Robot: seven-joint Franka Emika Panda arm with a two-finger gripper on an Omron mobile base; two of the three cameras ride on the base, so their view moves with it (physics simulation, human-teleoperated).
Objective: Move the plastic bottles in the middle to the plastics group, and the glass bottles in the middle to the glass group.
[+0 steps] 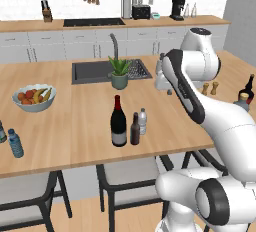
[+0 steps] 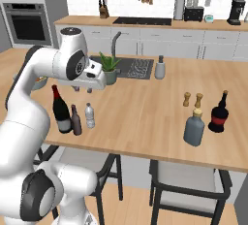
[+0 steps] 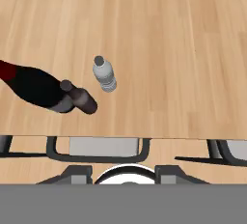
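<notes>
Three bottles stand together near the island's front edge: a tall dark wine bottle (image 1: 118, 123) (image 2: 61, 110) (image 3: 34, 88), a slim brown bottle (image 1: 135, 130) (image 2: 76, 121) (image 3: 82, 98) and a small clear water bottle (image 1: 142, 122) (image 2: 89, 116) (image 3: 104, 75). My gripper (image 2: 83, 90) hangs above and behind them, open and empty, pointing down. At the left end stand a blue-tinted bottle (image 1: 15, 143) and a dark-green bottle (image 1: 1, 132). At the right end stand a red-banded dark bottle (image 2: 219, 115) and a squat grey bottle (image 2: 194, 128).
Two wooden mills (image 2: 192, 100) stand behind the glass group. A potted plant (image 1: 119, 73) and a sink (image 1: 90, 71) lie further back, and a fruit bowl (image 1: 34, 98) sits at the left. Chairs (image 2: 189, 180) are tucked under the front edge.
</notes>
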